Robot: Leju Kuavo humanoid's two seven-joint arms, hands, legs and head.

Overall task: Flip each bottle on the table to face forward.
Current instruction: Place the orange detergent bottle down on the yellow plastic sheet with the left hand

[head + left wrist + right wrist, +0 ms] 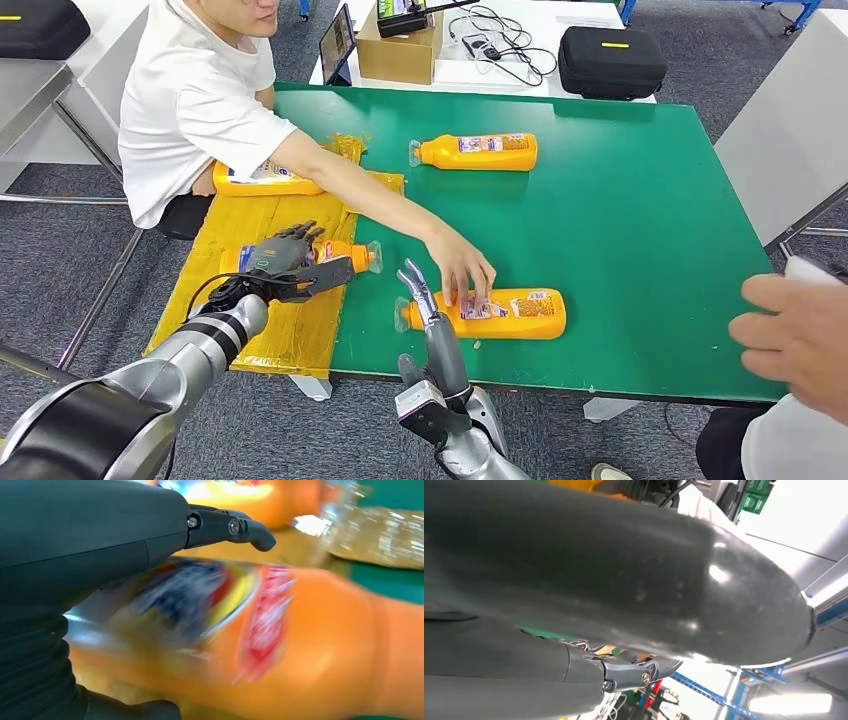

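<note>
Four orange plastic bottles with printed labels and clear caps lie on their sides around the green table (640, 260). One orange bottle (345, 255) rests on the yellow plastic sheet (270, 330) at the table's left end, and the robot's left hand (285, 265) is open over its body, thumb and dark fingers (235, 527) spread apart; the left wrist view shows its label up close, blurred. A second bottle (490, 313) lies near the front edge of the table, cap to the left, with a person's hand (462, 265) pressing on its label. The robot's right hand (422, 295) stands upright just beside this bottle's cap end, fingers extended and holding nothing. A third bottle (480, 151) lies farther back on the green surface. A fourth bottle (262, 180) sits by the seated person in a white shirt (195, 100) at the sheet's far end. Another person's hand (795, 335) shows at the right edge.
</note>
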